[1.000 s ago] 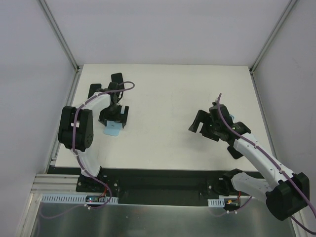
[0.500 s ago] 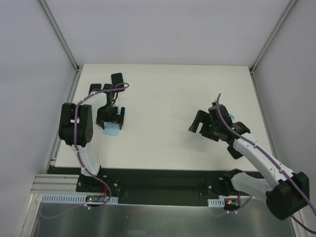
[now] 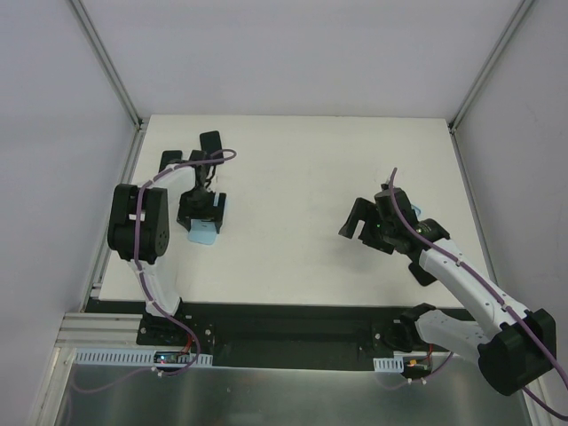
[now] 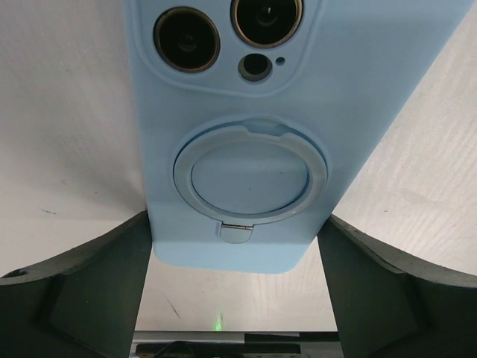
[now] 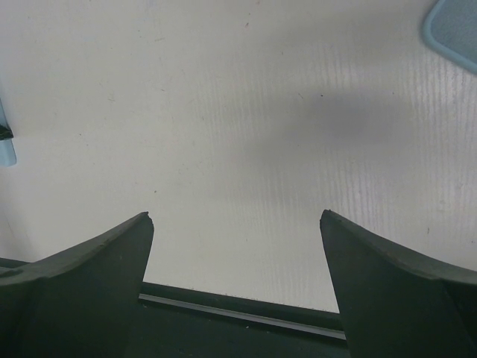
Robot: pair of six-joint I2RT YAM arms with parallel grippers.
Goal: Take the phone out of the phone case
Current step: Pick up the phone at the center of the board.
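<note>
Left wrist view looks straight down on the case (image 4: 238, 97), pale blue and matte, lying back up on the table (image 4: 67, 149) with the phone (image 4: 266, 19) inside it, only its lenses showing through the cutout. A fold-flat ring (image 4: 250, 179) sits in the middle of the back. The left gripper (image 4: 237, 224) straddles the case's lower end, one finger at each long edge. They look to be at the edges or touching them, but I cannot tell whether they pinch. From the top view the case (image 3: 203, 232) is at the table's left side under that gripper (image 3: 202, 209), well apart from the right gripper (image 3: 359, 226). The right gripper hangs over bare table with its fingers (image 5: 82, 268) spread wide and nothing between them. The case looks like soft silicone, so it should flex, grip well and peel at the corners. The phone is likely stiff, dense and smooth, with glass that could crack or scratch if it drops or is dragged face down. A squeeze across the long edges would probably clamp the phone in place. A better hold might be one gripper steadying the case by an edge or the ring. The other could then peel a corner lip or press through the lens cutout
</note>
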